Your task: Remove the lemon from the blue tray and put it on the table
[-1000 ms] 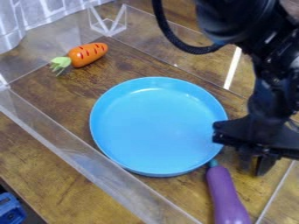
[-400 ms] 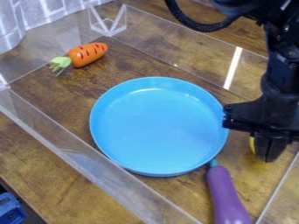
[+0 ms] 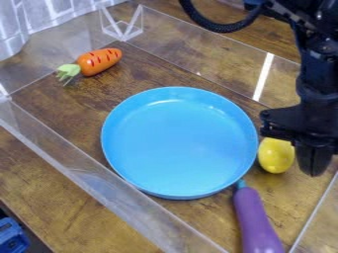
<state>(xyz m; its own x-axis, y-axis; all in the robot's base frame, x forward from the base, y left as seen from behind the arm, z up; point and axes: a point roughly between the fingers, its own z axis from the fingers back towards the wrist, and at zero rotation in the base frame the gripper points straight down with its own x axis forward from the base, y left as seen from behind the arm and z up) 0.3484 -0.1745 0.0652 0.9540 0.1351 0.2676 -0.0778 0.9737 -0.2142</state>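
The lemon is small, bright yellow and glossy. It lies on the dark wood table just outside the right rim of the blue tray, whose inside is bare. My black gripper points down right beside the lemon, its fingers against the lemon's right side. The fingers look shut, and the lemon shows beside them rather than between them. The arm rises from there to the top right of the view.
A purple eggplant lies on the table just below the tray's lower right rim. An orange carrot sits at the far left. Clear acrylic walls border the table along the left and front.
The gripper has risen and shifted slightly right. The lemon, hidden under the gripper before, now shows on the table next to the tray's rim.
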